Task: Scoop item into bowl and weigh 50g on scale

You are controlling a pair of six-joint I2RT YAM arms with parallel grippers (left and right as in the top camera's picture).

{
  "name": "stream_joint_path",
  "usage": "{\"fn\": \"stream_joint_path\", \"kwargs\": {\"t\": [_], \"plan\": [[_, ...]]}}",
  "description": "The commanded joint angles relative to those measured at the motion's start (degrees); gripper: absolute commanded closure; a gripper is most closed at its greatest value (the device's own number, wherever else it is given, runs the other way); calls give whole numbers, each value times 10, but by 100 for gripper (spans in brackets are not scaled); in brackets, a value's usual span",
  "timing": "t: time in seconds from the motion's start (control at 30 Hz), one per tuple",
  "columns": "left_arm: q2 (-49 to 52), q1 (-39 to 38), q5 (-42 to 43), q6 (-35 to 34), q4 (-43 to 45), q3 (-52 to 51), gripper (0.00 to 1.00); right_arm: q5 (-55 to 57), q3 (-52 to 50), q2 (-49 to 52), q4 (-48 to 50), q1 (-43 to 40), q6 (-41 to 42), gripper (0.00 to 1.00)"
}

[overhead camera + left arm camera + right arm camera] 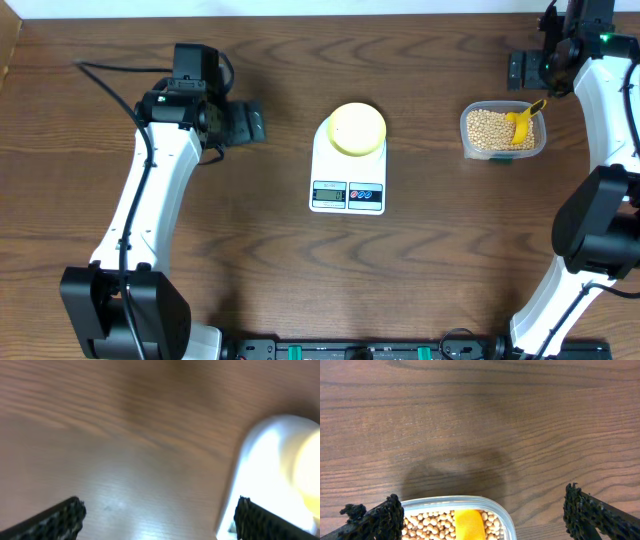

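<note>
Centre of frame: the bowl (357, 129) is sitting on the scale (347, 192), on the worktop (270, 270). At upper right, the grains (488, 128) are lying in a clear container (466, 140) with a yellow scoop (522, 123). The left pincer (160, 517) and the right pincer (482, 501) are standing open, gripping nothing.

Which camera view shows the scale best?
The overhead view: the scale is whole and sharp there. The left wrist view shows only a blurred white corner of it; the right wrist view shows none.

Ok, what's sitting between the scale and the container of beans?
Nothing: the overhead view shows only bare tabletop between the scale and the clear container.
</note>
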Motion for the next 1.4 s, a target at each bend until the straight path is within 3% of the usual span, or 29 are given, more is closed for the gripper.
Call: {"fn": "stream_joint_path", "kwargs": {"t": [0.0, 0.2, 0.37, 0.67, 0.77, 0.97, 1.13, 1.37], "plan": [[-2, 0, 172, 180, -29, -2, 2, 4, 7, 5, 1, 2, 1, 1], [-2, 0, 51, 191, -43, -2, 2, 4, 7, 5, 1, 2, 1, 1], [-2, -1, 46, 192, -52, -2, 2, 4, 7, 5, 1, 2, 1, 1], [-2, -1, 63, 355, -66, -2, 2, 4, 7, 5, 1, 2, 1, 1], [-2, -1, 118, 451, -85, -2, 2, 4, 7, 5, 1, 2, 1, 1], [-2, -1, 121, 594, -44, -2, 2, 4, 7, 5, 1, 2, 1, 1], [-2, -1, 121, 601, 29, -2, 2, 4, 7, 5, 1, 2, 1, 1], [-2, -1, 122, 601, 36, -2, 3, 4, 7, 5, 1, 2, 1, 1]]}}
